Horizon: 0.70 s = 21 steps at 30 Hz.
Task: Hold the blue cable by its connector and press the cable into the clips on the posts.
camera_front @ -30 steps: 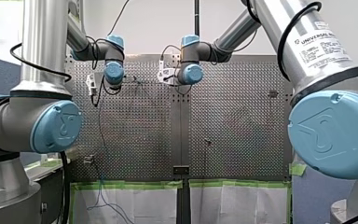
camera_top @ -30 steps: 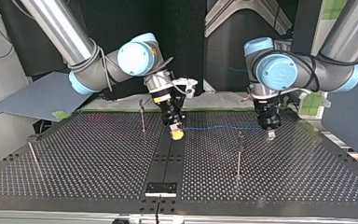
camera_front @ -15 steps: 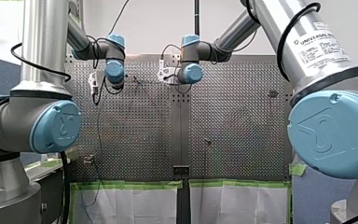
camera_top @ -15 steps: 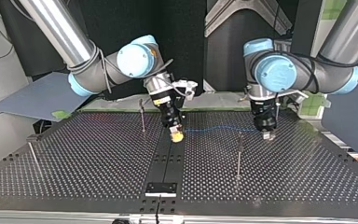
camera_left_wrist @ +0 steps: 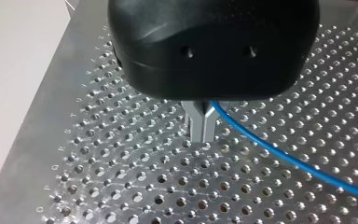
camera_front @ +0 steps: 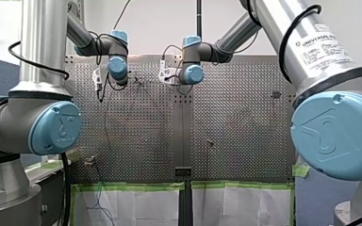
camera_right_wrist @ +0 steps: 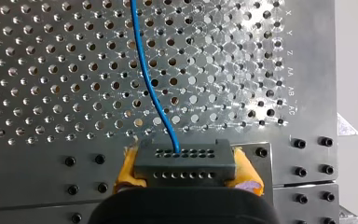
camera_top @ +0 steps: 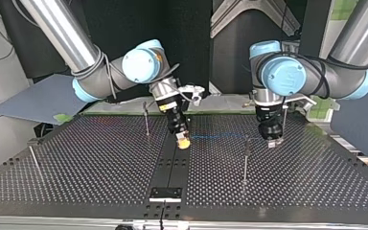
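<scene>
Right gripper: yellow pads clamped on the dark connector, one pad at each end of the block. The blue cable leaves the connector's face and runs straight ahead, above the counter.

Left gripper: metal fingers pinched together, with the cable coming out at their side. I read that as a grip on the cable itself. The tips hang just above the perforated plate.

Cable: strung between the two grippers, clear of the surface. Its long axis runs parallel to the counter's edge on the arms' side, and it lies near that edge.

Key relation: the nearest post stands just beside my left gripper, on the side away from the arms' edge. In the top view the cable passes behind the post's top, and I judge it is not seated. My guess is the span has to go away from the arms' edge onto that post. The left arm is the nearer one.
</scene>
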Each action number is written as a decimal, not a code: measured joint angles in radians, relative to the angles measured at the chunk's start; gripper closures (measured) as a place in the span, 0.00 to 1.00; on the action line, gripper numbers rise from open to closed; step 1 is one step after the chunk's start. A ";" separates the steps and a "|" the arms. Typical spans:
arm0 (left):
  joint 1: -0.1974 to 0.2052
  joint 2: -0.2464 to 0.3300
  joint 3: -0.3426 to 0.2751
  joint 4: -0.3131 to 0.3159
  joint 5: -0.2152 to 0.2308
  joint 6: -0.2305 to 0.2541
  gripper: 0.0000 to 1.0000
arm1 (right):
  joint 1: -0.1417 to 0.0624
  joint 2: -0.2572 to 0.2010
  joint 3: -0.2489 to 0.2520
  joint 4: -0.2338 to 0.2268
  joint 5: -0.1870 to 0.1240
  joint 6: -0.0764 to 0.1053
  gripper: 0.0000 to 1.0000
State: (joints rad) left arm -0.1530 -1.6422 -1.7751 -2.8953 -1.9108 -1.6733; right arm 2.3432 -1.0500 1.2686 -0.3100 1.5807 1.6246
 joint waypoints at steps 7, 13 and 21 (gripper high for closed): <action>-0.001 0.000 0.006 0.000 0.001 -0.014 1.00 | -0.001 0.007 -0.014 0.000 -0.001 0.002 1.00; -0.002 -0.001 0.007 0.003 0.002 -0.022 1.00 | -0.007 0.009 -0.020 -0.001 -0.001 0.003 1.00; -0.003 -0.015 0.027 0.001 0.015 -0.038 1.00 | -0.017 0.012 -0.021 -0.003 -0.003 0.003 1.00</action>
State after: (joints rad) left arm -0.1559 -1.6570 -1.7484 -2.8944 -1.8954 -1.7113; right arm 2.3264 -1.0380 1.2481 -0.3131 1.5780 1.6279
